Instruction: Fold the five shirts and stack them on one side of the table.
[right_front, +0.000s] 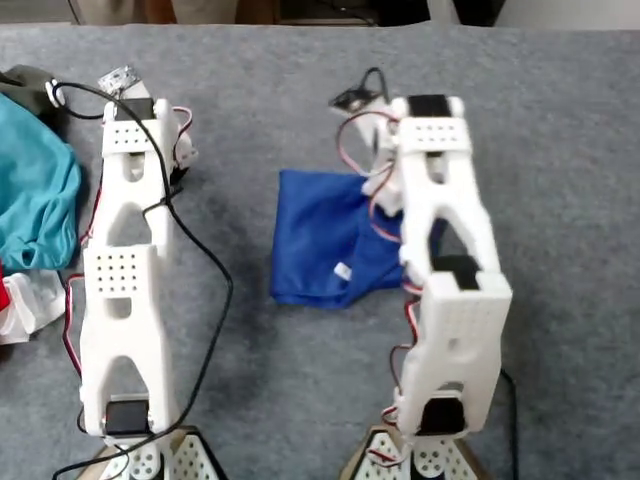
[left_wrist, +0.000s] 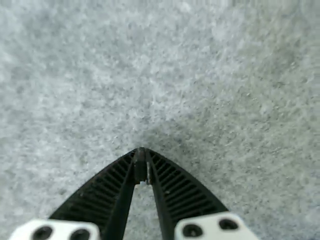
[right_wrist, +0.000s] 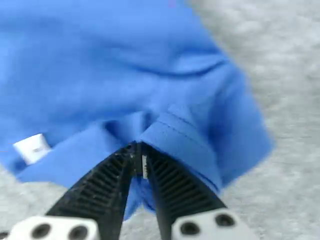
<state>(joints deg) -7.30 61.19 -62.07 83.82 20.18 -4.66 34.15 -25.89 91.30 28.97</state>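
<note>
A blue shirt (right_front: 320, 235) lies crumpled in the middle of the grey table, a small white label (right_wrist: 32, 148) showing near one edge. My right gripper (right_wrist: 139, 159) is down on it, shut on a fold of the blue shirt (right_wrist: 125, 75) near a stitched hem. The right arm (right_front: 445, 250) covers the shirt's right part in the high view. My left gripper (left_wrist: 141, 167) is shut with nothing in it, over bare grey table (left_wrist: 160, 75). The left arm (right_front: 125, 260) stretches up the table's left side.
A teal shirt (right_front: 35, 190) is bunched at the left edge, with a dark garment (right_front: 25, 85) behind it and a white and red cloth (right_front: 22, 300) in front of it. A black cable (right_front: 205, 270) loops beside the left arm.
</note>
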